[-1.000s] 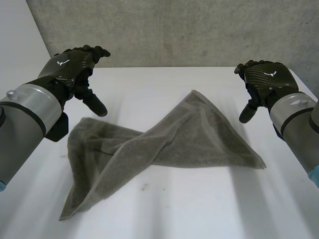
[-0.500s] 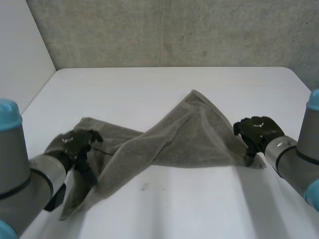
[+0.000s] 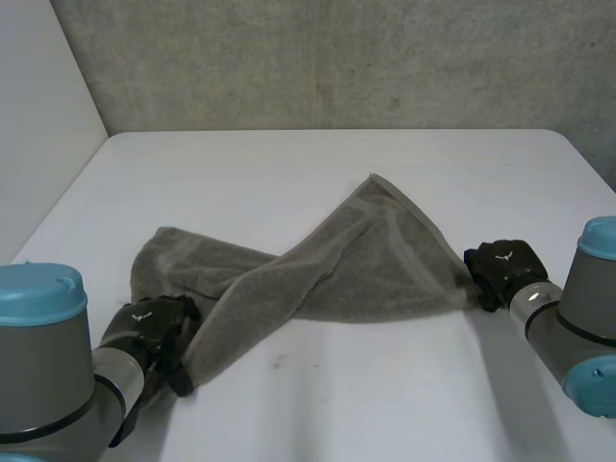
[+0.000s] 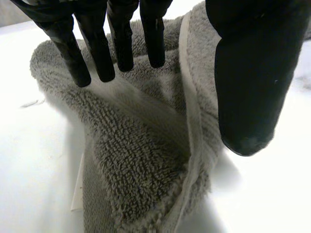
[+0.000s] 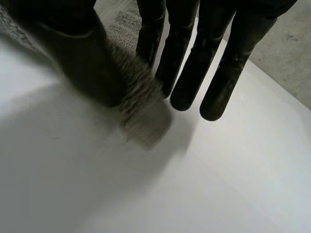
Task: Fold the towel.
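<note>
A grey towel [image 3: 327,269] lies crumpled and half twisted across the white table [image 3: 346,414]. My left hand [image 3: 149,329] is down on its near left corner, which is bunched up under it. In the left wrist view the straight fingers [image 4: 97,48] rest on the towel [image 4: 146,165] and the thumb [image 4: 252,73] stands beside its hem, apart from the fingers. My right hand [image 3: 500,267] sits at the towel's right corner. There the thumb [image 5: 73,43] lies on the corner [image 5: 146,121] and the fingers [image 5: 194,63] close in behind it, pinching the cloth.
A grey concrete wall [image 3: 337,58] runs behind the table's far edge, and a white wall [image 3: 38,115] stands at the left. A small dark speck [image 3: 277,363] marks the table in front of the towel. Bare table lies in front and beyond.
Both hands came down from above the table onto the towel's corners. The near left corner got bunched under the left hand. The right hand's thumb and fingers closed on the right corner.
</note>
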Motion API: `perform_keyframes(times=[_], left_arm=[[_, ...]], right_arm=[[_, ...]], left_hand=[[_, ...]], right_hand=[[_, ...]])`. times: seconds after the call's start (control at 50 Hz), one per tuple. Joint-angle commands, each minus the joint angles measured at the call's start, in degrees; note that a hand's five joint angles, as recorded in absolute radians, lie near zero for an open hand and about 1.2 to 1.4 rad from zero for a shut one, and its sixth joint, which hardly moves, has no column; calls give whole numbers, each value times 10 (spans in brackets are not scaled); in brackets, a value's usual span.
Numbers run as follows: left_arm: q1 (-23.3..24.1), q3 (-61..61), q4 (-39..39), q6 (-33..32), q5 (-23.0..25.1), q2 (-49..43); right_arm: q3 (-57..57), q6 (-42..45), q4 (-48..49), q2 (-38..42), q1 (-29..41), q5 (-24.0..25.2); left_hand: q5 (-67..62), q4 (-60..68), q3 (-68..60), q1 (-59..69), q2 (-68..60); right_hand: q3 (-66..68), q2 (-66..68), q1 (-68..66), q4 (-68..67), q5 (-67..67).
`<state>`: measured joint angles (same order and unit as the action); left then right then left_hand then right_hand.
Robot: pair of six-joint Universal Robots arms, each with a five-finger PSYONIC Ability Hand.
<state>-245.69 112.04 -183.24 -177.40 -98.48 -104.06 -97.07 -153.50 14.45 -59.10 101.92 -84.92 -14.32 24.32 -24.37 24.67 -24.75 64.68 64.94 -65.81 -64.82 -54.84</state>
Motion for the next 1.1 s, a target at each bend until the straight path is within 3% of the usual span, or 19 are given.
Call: perform_keyframes(times=[0.02, 0.04, 0.06, 0.1, 0.28, 0.38, 0.48, 0.58, 0.68, 0.86, 1.1], left_arm=[[-1, 3, -23, -12, -11, -8], [-1, 5, -32, -15, -11, -5], [-1, 5, -33, -15, -11, -5], [-1, 11, -49, -32, -12, -1], [0, 13, -54, -75, -14, 14], [1, 10, -41, -79, -16, 62], [-16, -8, 16, -79, -9, 152], [-47, -78, 111, -78, 11, 243], [-54, -150, 143, -76, 38, 271], [-57, -210, 145, -74, 44, 250], [-47, -297, 139, -73, 44, 26]], right_arm=[[4, 0, 6, -4, 0, 0], [4, 0, 6, -8, -1, -1], [4, 0, 6, -8, -1, -1], [0, 0, 6, -28, -10, -1], [-18, 10, -11, -82, -17, -1], [-18, 63, -82, -146, -23, -2], [-1, 151, -234, -233, -68, 3], [39, 163, -305, -310, -79, 17], [72, 153, -330, -357, -95, 48], [65, 151, -338, -353, -89, 70], [129, 144, -326, -183, -59, 56]], left_hand=[[-334, 334, -333, 330, -330], [-433, 433, -433, 430, -429], [-434, 434, -434, 431, -430], [-556, 556, -556, 553, -552], [-557, 557, -556, 553, -553], [-557, 557, -556, 553, -553], [-557, 557, -556, 553, -553], [-557, 557, -556, 553, -553], [-557, 557, -556, 553, -553], [-557, 557, -556, 553, -553], [-557, 557, -556, 553, -553]], right_hand=[[153, 151, -142, -152, -152], [153, 151, -142, -152, -152], [153, 151, -142, -152, -152], [153, 151, -142, -152, -152], [153, 151, -142, -152, -152], [153, 151, -142, -152, -152], [153, 151, -142, -152, -152], [153, 151, -142, -152, -152], [153, 151, -142, -152, -152], [153, 151, -142, -152, -152], [153, 151, -142, -152, -152]])
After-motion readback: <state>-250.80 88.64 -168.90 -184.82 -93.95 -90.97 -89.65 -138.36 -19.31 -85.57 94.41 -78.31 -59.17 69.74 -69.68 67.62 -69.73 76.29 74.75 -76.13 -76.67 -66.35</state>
